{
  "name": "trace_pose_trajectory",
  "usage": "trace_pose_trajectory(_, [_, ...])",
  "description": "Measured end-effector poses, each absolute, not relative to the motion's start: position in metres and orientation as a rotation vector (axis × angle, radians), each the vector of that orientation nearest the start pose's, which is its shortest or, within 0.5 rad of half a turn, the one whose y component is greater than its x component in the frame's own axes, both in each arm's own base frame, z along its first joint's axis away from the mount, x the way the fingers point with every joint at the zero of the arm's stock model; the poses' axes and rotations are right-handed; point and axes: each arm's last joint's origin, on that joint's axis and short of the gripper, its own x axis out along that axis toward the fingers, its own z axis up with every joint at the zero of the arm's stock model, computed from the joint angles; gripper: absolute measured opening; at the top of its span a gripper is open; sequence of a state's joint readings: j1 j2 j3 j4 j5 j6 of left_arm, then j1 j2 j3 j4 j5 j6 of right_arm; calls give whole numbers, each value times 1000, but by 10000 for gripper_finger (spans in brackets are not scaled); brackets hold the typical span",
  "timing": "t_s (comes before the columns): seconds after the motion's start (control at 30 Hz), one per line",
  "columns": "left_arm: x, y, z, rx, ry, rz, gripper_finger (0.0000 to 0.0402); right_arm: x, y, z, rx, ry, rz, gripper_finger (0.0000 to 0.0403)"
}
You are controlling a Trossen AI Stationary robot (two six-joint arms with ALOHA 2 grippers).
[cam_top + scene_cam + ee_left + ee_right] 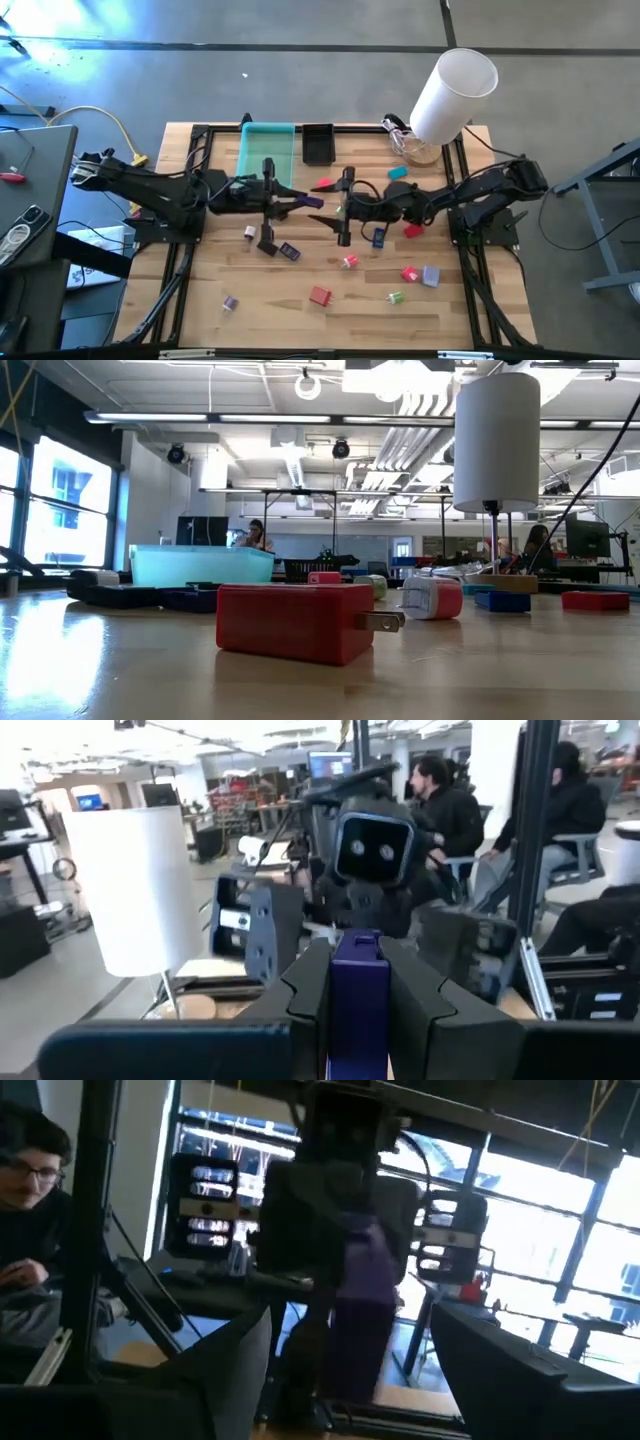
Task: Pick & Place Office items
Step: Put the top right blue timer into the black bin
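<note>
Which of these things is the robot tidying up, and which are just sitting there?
Part of the job:
- purple piece, held in the left gripper, facing the open right gripper
- red plug block
- pink piece
- teal piece
- green piece
- teal tray

Just lying about:
- white cylinder
- black bin

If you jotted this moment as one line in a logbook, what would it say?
left gripper: shut on purple piece, raised mid-table | right gripper: open, facing it | teal tray: behind the left gripper
</note>
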State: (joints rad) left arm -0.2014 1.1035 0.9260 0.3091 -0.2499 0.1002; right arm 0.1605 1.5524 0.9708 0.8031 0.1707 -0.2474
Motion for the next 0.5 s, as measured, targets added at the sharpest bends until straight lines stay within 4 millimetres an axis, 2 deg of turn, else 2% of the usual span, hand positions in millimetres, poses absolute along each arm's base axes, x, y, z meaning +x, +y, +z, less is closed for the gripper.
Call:
trace_pose_trajectory(0.33, [251,-41,363,88,-115,32,50,343,53,306,-219,-227,-71,261])
trace_pose_trajectory(0.5, [251,-41,363,91,-114,32,50,343,53,306,-221,-223,-70,236])
